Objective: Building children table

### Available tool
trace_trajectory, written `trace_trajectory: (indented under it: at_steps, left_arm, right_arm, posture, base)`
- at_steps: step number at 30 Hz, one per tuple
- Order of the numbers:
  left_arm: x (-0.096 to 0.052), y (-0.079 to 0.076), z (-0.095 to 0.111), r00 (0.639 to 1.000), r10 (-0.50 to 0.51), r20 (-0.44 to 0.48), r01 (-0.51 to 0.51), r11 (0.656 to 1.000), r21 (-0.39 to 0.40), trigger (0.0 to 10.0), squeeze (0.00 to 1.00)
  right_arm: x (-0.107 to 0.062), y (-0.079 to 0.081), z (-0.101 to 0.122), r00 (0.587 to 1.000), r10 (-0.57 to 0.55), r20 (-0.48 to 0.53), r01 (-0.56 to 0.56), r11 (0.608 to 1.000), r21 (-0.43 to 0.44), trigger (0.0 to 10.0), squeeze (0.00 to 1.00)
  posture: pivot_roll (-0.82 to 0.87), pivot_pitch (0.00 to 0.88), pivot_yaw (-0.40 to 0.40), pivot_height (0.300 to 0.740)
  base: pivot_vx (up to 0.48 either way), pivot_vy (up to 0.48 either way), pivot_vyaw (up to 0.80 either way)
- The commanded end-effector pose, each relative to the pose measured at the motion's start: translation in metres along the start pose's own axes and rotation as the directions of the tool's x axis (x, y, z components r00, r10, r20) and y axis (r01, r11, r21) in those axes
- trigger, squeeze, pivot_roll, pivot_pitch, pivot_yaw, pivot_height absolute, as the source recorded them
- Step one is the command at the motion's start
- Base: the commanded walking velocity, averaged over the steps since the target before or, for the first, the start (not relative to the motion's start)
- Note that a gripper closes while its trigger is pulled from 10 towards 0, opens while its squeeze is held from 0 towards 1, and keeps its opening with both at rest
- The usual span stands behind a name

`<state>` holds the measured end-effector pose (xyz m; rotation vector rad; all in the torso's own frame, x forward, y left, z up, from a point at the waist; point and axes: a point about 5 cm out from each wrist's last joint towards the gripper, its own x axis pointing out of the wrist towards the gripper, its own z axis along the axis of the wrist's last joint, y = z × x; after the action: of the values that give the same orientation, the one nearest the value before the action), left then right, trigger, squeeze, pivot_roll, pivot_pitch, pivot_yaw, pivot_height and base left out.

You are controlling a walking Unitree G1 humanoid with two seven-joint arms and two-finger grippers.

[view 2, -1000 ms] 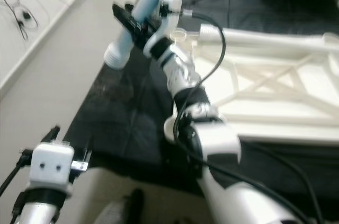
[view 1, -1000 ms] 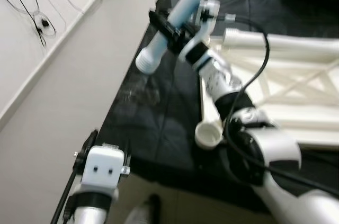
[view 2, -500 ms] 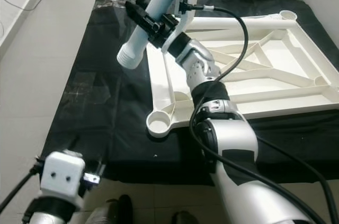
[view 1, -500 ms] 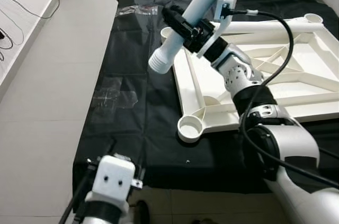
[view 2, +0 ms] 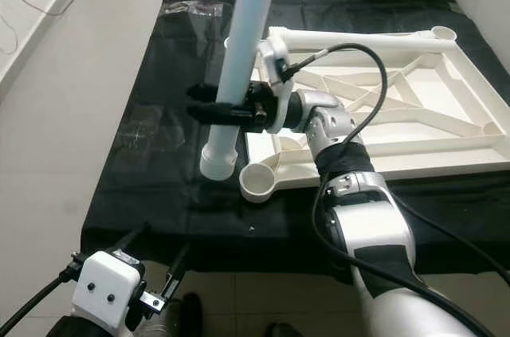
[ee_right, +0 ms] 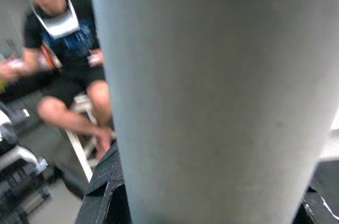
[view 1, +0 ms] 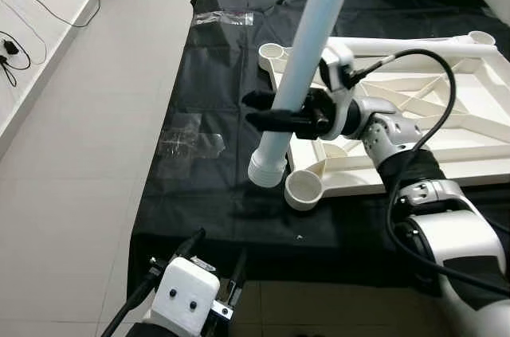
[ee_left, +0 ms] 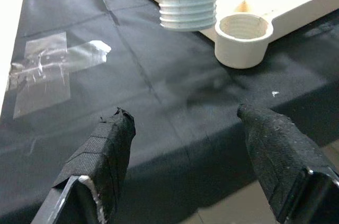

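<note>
A white table frame (view 1: 466,168) lies upside down on the black-covered table (view 1: 203,74). My right gripper (view 1: 251,109) is shut on a pale blue table leg (view 1: 309,54), holding it nearly upright. The leg's threaded end (view 1: 267,171) hangs just left of the frame's near corner socket (view 1: 304,190) and slightly above it, not inside it. In the left wrist view the threaded end (ee_left: 187,4) and the socket (ee_left: 243,38) sit side by side. My left gripper (ee_left: 180,113) is open, low at the table's front edge, with nothing between its fingers.
A patch of clear tape (view 1: 190,142) is stuck to the black cover, and a strip of clear tape lies at the far left. Pale floor runs along the table's left, with cables (view 1: 12,46) by the wall. A seated person (ee_right: 69,38) appears behind the leg in the right wrist view.
The head camera has shifted. My right gripper has swung the leg from a slant to nearly upright and brought its threaded end down beside the near corner socket.
</note>
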<state>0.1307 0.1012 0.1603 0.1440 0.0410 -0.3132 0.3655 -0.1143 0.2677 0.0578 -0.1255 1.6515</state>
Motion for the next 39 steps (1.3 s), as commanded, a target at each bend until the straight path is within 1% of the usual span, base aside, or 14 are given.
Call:
trace_trajectory:
  at_steps: [1,9,15,16,19,22,25,27,29,31,34,36,37,39]
  left_arm:
    - [-0.004,-0.016,0.001,0.998,-0.061,0.001,0.061,0.996,-0.067,10.0,0.00]
    - [-0.006,-0.016,0.002,0.998,-0.062,-0.005,0.062,0.996,-0.061,10.0,0.00]
    - [-0.007,-0.013,0.001,0.999,-0.030,-0.018,0.029,0.997,-0.071,10.0,0.00]
    - [-0.005,-0.007,0.001,1.000,0.015,-0.018,-0.017,0.997,-0.070,10.0,0.00]
    - [-0.005,-0.003,0.001,0.999,0.047,-0.017,-0.048,0.996,-0.068,10.0,0.00]
    - [0.003,0.017,-0.001,0.980,0.197,-0.004,-0.197,0.980,-0.001,10.0,0.00]
    - [0.005,0.022,-0.002,0.975,0.224,-0.001,-0.224,0.975,-0.001,10.0,0.00]
    - [0.011,0.027,-0.004,0.969,0.247,0.009,-0.247,0.969,-0.004,10.0,0.00]
    - [0.013,0.029,-0.004,0.967,0.254,0.012,-0.254,0.967,-0.002,10.0,0.00]
    - [0.017,0.031,-0.006,0.965,0.261,0.023,-0.261,0.965,0.004,10.0,0.00]
    - [0.020,0.031,-0.007,0.964,0.263,0.028,-0.263,0.965,0.005,10.0,0.00]
    - [0.026,0.033,-0.010,0.962,0.270,0.037,-0.271,0.963,0.009,10.0,0.00]
    - [0.026,0.033,-0.010,0.962,0.270,0.037,-0.271,0.963,0.009,10.0,0.00]
    - [0.030,0.037,-0.014,0.960,0.279,0.036,-0.280,0.959,0.032,10.0,0.00]
  right_arm:
    - [-0.006,0.001,-0.008,0.999,-0.012,-0.042,0.012,1.000,0.008,10.0,0.00]
    - [-0.020,0.001,-0.011,0.997,-0.047,-0.062,0.048,0.999,0.007,10.0,0.00]
    - [-0.023,-0.013,0.021,0.968,-0.217,0.129,0.223,0.974,-0.033,10.0,0.00]
    - [-0.019,-0.022,0.031,0.913,-0.354,0.201,0.360,0.933,0.004,10.0,0.00]
    - [-0.016,-0.028,0.036,0.865,-0.440,0.239,0.444,0.895,0.041,10.0,0.00]
    - [-0.009,-0.043,0.044,0.678,-0.665,0.312,0.670,0.734,0.108,10.0,0.00]
    - [-0.006,-0.045,0.043,0.645,-0.691,0.326,0.694,0.709,0.129,10.0,0.00]
    - [-0.003,-0.047,0.040,0.557,-0.747,0.363,0.752,0.639,0.163,10.0,0.00]
    - [-0.003,-0.048,0.039,0.517,-0.768,0.377,0.779,0.605,0.164,10.0,0.00]
    - [-0.004,-0.048,0.037,0.438,-0.808,0.395,0.842,0.523,0.137,10.0,0.00]
    - [-0.004,-0.047,0.034,0.395,-0.827,0.400,0.870,0.476,0.125,10.0,0.00]
    - [-0.003,-0.040,0.020,0.325,-0.864,0.384,0.927,0.372,0.053,10.0,0.00]
    - [-0.003,-0.040,0.020,0.325,-0.864,0.384,0.927,0.372,0.053,10.0,0.00]
    - [-0.003,-0.034,0.003,0.275,-0.906,0.321,0.960,0.277,-0.038,10.0,0.00]
  posture:
    - [0.17,0.259,-0.036,0.740]
    - [0.17,0.273,-0.030,0.740]
    - [0.17,0.277,-0.026,0.740]
    - [0.17,0.267,-0.023,0.740]
    - [0.17,0.267,-0.023,0.740]
    - [0.17,0.230,-0.027,0.740]
    - [0.16,0.216,-0.030,0.740]
    - [0.15,0.176,-0.035,0.740]
    - [0.15,0.176,-0.035,0.740]
    - [0.14,0.125,-0.042,0.740]
    - [0.14,0.116,-0.043,0.740]
    - [0.13,0.055,-0.045,0.740]
    - [0.13,0.055,-0.045,0.740]
    - [0.12,0.033,-0.043,0.740]
  base:
    - [0.000,0.000,0.00]
    - [0.000,0.000,0.00]
    - [0.000,0.000,0.00]
    - [0.000,0.000,0.00]
    - [0.000,0.000,0.00]
    - [0.000,0.000,0.00]
    - [0.000,0.000,0.00]
    - [0.000,0.000,0.00]
    - [0.000,0.000,0.00]
    - [0.000,0.000,0.00]
    - [0.000,0.000,0.00]
    - [0.000,0.000,0.00]
    - [0.000,0.000,0.00]
    - [0.000,0.000,0.00]
